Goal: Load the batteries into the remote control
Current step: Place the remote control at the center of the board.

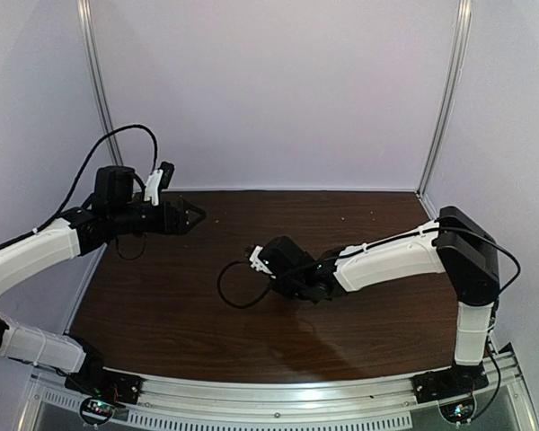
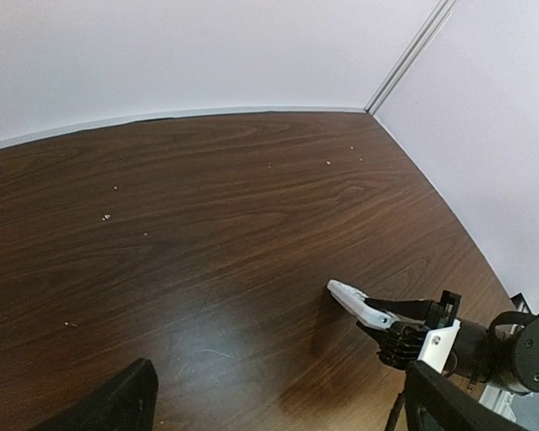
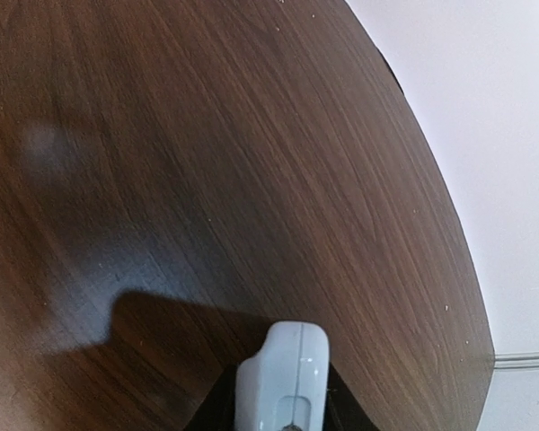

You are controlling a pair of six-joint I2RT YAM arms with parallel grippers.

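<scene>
**Top view:** The right gripper pinches one end of the white remote control over the middle of the brown table. The left gripper hangs up and to the left of the remote, well apart from it. The count is one remote, two arms and no batteries in sight.

**Left wrist:** This gripper's two dark fingers stand spread wide with nothing between them. The remote sits ahead and to the right, and appears lifted off the wood. Pale specks dot the table beyond it, and no batteries show.

**Right wrist:** The remote's rounded end juts out between the two jaws clamped on its sides, its shadow just beneath.

The step in hand looks to be holding the remote ready. The next move likely calls for locating the unseen batteries and turning the bay, whose facing cannot be told, toward the open left gripper.
</scene>
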